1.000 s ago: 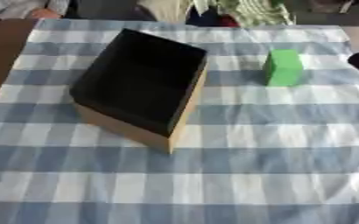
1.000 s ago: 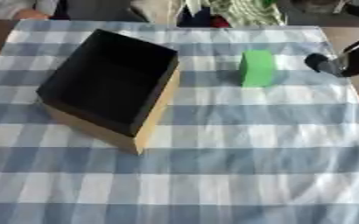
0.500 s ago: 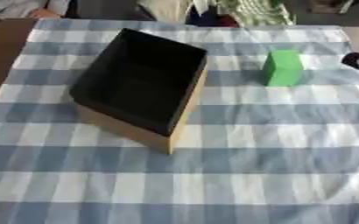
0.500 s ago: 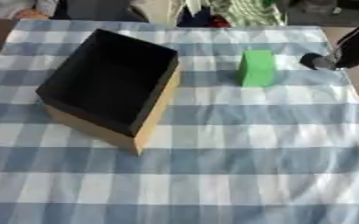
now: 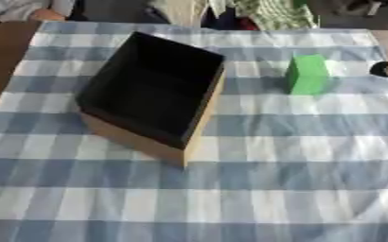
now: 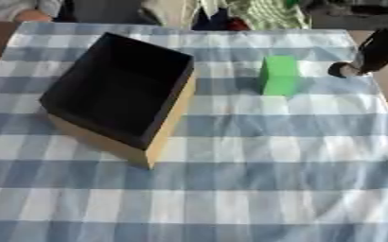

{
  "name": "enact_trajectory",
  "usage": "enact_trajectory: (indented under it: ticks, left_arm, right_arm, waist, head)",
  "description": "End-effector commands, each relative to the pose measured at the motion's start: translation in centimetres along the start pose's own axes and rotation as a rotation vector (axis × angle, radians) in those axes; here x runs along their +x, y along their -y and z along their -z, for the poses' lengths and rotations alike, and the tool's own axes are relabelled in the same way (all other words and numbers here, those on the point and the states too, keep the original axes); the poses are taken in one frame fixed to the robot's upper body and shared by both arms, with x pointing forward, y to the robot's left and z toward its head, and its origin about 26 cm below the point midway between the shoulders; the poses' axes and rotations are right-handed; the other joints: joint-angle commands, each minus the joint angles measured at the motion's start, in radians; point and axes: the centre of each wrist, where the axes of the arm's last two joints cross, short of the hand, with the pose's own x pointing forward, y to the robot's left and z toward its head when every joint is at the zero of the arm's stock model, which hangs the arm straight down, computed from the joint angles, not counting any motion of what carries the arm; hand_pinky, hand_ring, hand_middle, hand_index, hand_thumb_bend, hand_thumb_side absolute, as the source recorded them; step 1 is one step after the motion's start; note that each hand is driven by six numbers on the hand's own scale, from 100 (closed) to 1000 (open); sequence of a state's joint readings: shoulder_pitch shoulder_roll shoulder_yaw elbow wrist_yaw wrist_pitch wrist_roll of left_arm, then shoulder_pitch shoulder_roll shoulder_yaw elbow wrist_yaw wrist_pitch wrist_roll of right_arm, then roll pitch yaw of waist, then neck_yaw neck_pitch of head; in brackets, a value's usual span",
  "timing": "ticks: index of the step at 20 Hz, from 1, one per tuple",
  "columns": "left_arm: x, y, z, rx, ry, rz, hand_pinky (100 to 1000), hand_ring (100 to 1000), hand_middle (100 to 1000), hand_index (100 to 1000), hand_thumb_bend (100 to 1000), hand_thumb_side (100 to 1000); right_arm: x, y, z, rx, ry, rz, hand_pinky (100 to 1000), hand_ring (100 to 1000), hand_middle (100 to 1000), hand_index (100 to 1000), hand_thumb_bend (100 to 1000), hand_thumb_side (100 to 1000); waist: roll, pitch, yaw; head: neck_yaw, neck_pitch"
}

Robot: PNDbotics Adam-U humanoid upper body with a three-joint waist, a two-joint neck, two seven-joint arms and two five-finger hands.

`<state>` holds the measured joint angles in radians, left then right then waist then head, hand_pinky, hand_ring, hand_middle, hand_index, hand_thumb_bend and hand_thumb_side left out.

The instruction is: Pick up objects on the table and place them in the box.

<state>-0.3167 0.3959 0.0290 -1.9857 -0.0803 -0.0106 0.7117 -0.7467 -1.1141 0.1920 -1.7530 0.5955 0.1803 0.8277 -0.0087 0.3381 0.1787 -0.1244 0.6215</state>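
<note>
A green block [image 6: 279, 74] stands upright on the checked cloth, right of the box. The box [image 5: 200, 117] is open at the top, black inside with tan outer walls, and sits left of centre; nothing shows inside it. My right hand [image 6: 371, 53] comes in as a dark shape from the upper right. Its rounded tip hangs near the cloth's right edge, a short way right of the green block and apart from it. How its fingers stand is too blurred to make out. My left hand shows in neither view.
The blue-and-white checked cloth [image 6: 255, 189] covers the table, with brown tabletop [image 5: 3, 52] bare at the far left. Clothes and a person's sleeve lie along the far edge.
My right hand has shifted slightly at the cloth's right edge, its arm now standing more upright. The block and box have not moved.
</note>
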Motion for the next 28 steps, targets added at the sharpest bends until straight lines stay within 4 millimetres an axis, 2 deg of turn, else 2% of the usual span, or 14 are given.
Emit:
enact_trajectory:
  ticks: [1,14,28]
  left_arm:
    - [0.6,-0.1,0.6,-0.011,0.032,-0.003,662,711,630,781,237,476]
    - [0.6,-0.1,0.5,-0.011,0.026,-0.008,661,709,629,780,233,480]
    - [0.6,0.0,0.5,-0.011,0.016,-0.013,660,710,630,780,224,482]
  right_arm:
    - [-0.4,0.6,0.4,0.005,-0.034,-0.019,1000,1000,932,991,444,113]
    - [-1.8,0.4,5.6,0.068,-0.088,0.011,1000,1000,934,987,425,209]
    - [-2.5,-1.3,9.5,0.153,-0.114,0.032,1000,1000,930,985,458,245]
  waist:
    - [0.0,-0.019,0.002]
    - [-0.002,-0.016,0.006]
    - [0.003,-0.005,0.015]
  head:
    - [-0.004,-0.01]
    - [-0.018,-0.013]
    - [-0.025,-0.022]
